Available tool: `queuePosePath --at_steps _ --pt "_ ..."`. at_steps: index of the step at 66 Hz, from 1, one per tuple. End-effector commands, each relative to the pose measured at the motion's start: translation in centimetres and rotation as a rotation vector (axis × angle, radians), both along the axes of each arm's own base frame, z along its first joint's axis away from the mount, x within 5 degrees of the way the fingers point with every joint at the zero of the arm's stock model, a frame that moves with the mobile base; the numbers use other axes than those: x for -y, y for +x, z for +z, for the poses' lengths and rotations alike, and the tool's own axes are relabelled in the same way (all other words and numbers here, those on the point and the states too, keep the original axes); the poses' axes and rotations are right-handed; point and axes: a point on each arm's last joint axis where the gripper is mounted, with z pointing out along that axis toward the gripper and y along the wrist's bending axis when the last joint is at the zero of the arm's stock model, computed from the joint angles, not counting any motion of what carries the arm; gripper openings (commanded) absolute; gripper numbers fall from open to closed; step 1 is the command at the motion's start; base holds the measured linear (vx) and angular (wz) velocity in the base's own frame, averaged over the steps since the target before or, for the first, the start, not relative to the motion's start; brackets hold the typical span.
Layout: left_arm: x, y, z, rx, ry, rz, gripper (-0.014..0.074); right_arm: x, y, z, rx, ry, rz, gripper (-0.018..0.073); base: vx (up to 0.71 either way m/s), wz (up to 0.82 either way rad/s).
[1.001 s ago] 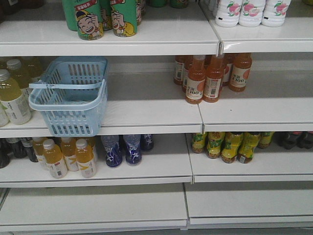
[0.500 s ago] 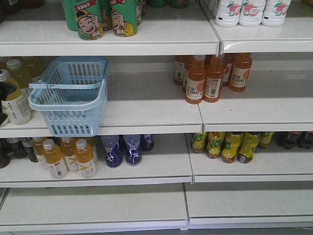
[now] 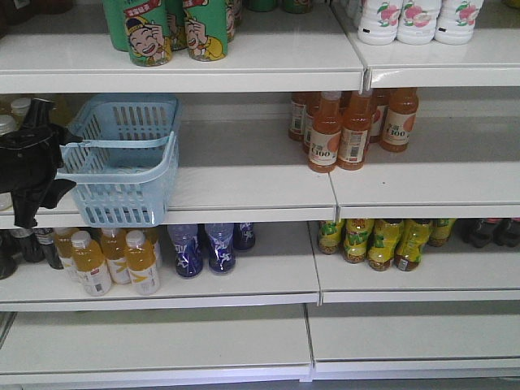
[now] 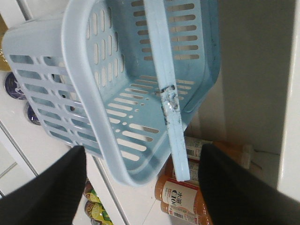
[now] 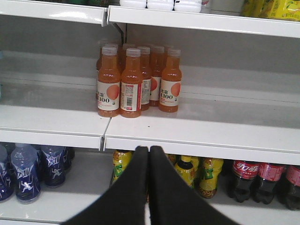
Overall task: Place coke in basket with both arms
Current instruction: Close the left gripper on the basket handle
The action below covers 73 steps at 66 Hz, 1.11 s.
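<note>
Left pincer [image 4: 140, 157] spread wide, empty; basket handle [image 4: 165, 79] just ahead of its gap, basket [image 4: 77, 70] on shelf [image 3: 244, 183] beyond. Right pincer [image 5: 149, 152] clenched empty, orange bottles [image 5: 133, 82] ahead. Coke at lower right. Step: basket approach; next likely clamp handle.

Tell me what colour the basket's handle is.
The handle is light blue, matching the basket, with a dark scuffed spot; clearest in the left wrist view.
</note>
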Motion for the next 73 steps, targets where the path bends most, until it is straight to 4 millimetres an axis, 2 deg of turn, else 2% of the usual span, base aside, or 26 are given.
queuePosePath --at_steps 1,17,57,67,73 --pt "0.3 1.2 2.5 0.077 -0.02 -0.001 0.0481 -0.1 -0.1 0.4 0.082 -0.012 0.007 -0.0009 0.0 0.0" --pt "0.2 3.5 2.7 0.1 -0.019 0.0 0.0481 -0.1 -0.1 0.4 0.082 -0.012 0.007 -0.0009 0.0 0.0" --pt "0.5 9.0 0.9 0.099 -0.034 -0.039 0.0473 -0.1 -0.1 0.4 0.082 -0.012 0.007 -0.0009 0.0 0.0" --pt "0.1 9.5 0.5 0.111 -0.028 0.004 0.0393 -0.1 -0.1 0.4 0.082 -0.012 0.007 -0.0009 0.0 0.0" --pt "0.1 9.5 0.5 0.113 -0.022 0.005 0.027 -0.1 -0.1 0.4 0.082 -0.012 0.007 -0.0009 0.0 0.0"
